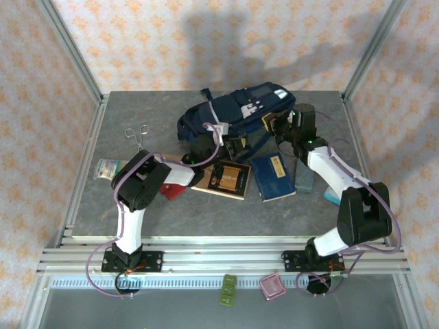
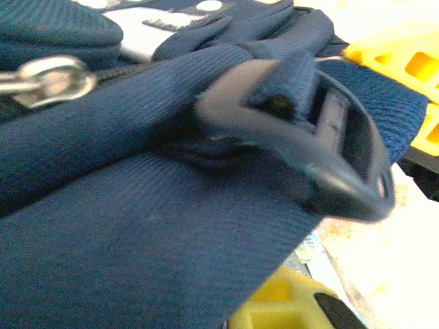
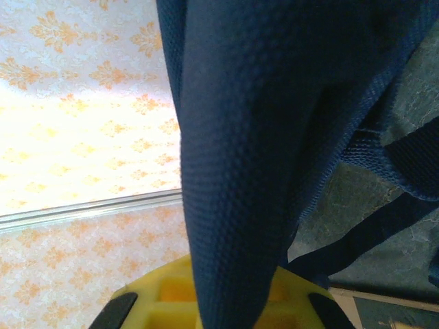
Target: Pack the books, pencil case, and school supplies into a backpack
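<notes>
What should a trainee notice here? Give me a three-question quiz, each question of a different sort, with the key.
1. True or false: the brown book and the blue book are already inside the backpack.
2. What is the right end effector shut on? A the brown book; B the backpack's fabric; C the blue book.
3. Short answer: which book lies nearer the right arm?

Key
1. False: both lie on the table, in front of the backpack.
2. B
3. The blue book.
</notes>
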Motion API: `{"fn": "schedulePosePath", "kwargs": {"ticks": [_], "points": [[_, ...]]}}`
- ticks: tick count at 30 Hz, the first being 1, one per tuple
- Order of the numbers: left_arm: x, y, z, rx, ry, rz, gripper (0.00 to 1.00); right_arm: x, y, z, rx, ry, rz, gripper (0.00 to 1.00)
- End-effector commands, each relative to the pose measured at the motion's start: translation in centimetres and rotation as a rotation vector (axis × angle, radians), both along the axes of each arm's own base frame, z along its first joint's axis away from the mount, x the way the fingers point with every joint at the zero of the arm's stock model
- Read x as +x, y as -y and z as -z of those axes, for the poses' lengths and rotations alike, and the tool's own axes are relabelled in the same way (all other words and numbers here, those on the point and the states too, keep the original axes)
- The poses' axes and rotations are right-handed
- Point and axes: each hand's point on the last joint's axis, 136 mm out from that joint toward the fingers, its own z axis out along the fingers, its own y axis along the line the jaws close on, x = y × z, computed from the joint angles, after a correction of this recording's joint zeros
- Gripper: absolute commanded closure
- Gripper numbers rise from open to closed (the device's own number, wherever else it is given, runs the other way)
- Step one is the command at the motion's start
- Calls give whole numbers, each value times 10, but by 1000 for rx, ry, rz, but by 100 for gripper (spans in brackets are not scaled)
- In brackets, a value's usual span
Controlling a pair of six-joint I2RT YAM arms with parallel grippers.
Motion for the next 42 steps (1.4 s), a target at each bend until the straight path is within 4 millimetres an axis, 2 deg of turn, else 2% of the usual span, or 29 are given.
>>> {"fn": "schedulePosePath", "kwargs": {"ticks": [1,2,11,12,13,16,25,28,33,36,37,39,40,42], "points": [[-1,-12,-20,-17,53,-19,98,-2,-11,-51,35,161,-49,100],[-1,-14,-18,-11,47,-23,100,-2,-11,-50,36,160,-48,100],[-4,-21,-12,69,40,-44,100,-2,-8,-47,11,157,-35,100],[-4,-23,-5,88,28,-52,100,-1,-6,-46,2,156,-29,100],[-5,-27,-15,96,39,-68,100,-1,-3,-44,-9,153,-22,100],[-4,-43,0,188,3,-141,100,1,7,-36,-43,139,14,100],[-12,-95,34,440,-98,-321,100,7,64,24,-103,32,139,100],[-14,-107,38,509,-111,-356,100,9,81,40,-137,3,176,100],[-15,-110,30,571,-107,-354,100,20,110,66,-177,-54,230,100],[-19,-97,23,583,-82,-317,100,29,114,77,-199,-80,214,100],[-20,-89,21,590,-76,-297,100,32,110,78,-199,-85,183,94],[-24,-73,20,602,-64,-262,100,33,101,80,-188,-103,130,69],[-25,-66,18,601,-55,-249,100,31,96,82,-193,-120,108,62],[-26,-55,14,593,-43,-233,100,21,86,80,-202,-135,61,54]]}}
